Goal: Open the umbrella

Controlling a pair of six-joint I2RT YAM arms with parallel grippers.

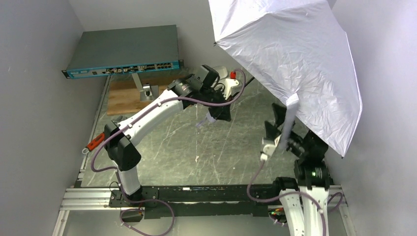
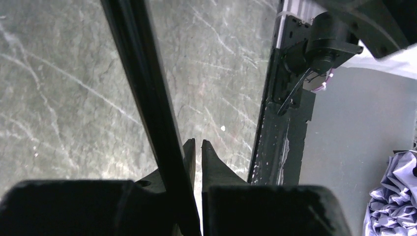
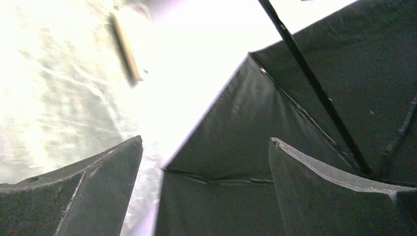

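Observation:
The umbrella (image 1: 295,54) is spread open at the upper right, silvery-white outside. Its lower edge hangs over my right arm. Its white handle (image 1: 227,84) lies by my left wrist. My left gripper (image 1: 220,115) points down at the table with its jaws almost together (image 2: 196,142). The black shaft (image 2: 147,88) crosses in front of the left finger, not between the jaws. My right gripper (image 1: 274,123) is open and empty (image 3: 205,141) under the canopy. It faces the black inside (image 3: 236,123), the ribs and the shaft (image 3: 314,83).
A network switch (image 1: 123,51) stands at the back left, above a wooden board (image 1: 128,96) with a metal bracket (image 1: 145,91). An orange-handled tool (image 1: 96,141) lies at the left table edge. The black rail (image 2: 280,142) runs along the near edge. Grey walls close both sides.

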